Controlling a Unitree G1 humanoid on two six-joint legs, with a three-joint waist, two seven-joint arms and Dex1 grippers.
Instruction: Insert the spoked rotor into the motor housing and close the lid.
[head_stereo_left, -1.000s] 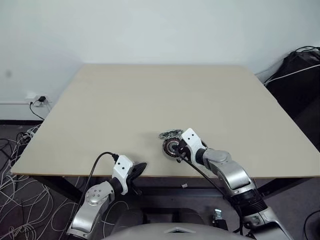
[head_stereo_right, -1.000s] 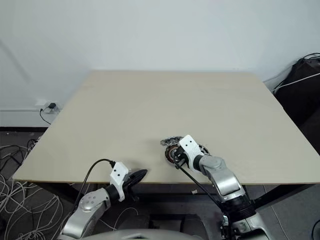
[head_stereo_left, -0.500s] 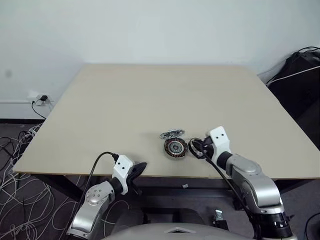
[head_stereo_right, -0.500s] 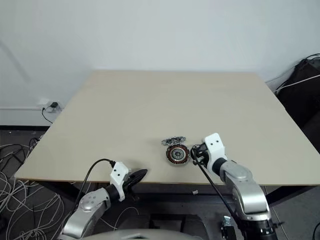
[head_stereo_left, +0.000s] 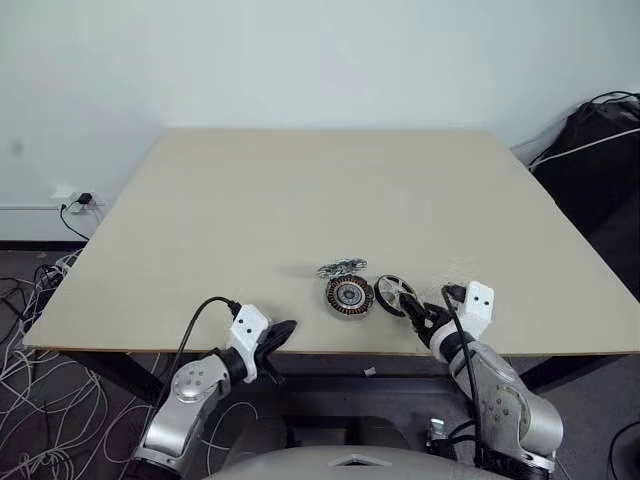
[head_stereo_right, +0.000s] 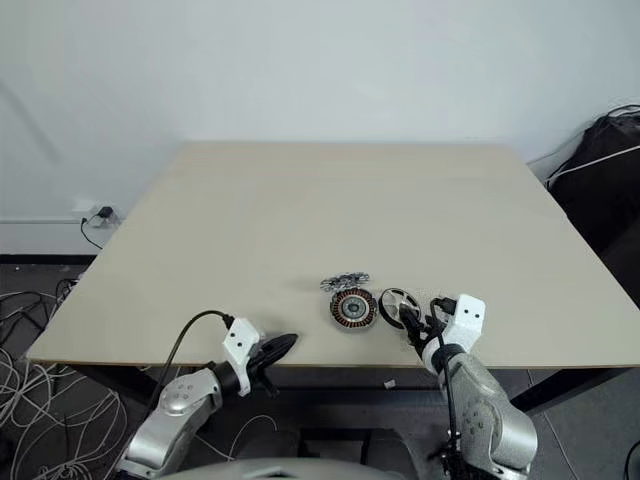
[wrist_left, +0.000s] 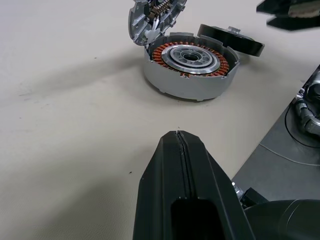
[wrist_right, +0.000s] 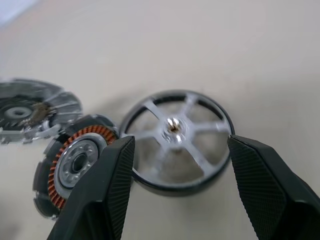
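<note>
The pale worktop (head_stereo_left: 300, 200) carries three small parts near its front edge. The right arm reaches in over that edge, its gripper (head_stereo_left: 418, 313) angled down with its jaws spread wide on either side of the spoked rotor (wrist_right: 177, 140), which rests tilted on the worktop just beside the motor housing (head_stereo_left: 349, 296); whether the fingers (wrist_right: 97, 192) touch the rim I cannot tell. The left arm is bent low at the front edge, and its gripper (head_stereo_left: 277, 335) has its jaws pressed together on nothing, aimed across the worktop towards the housing, well apart from it. The lid (head_stereo_left: 342, 268) leans tilted against the far side of the housing, touching it.
</note>
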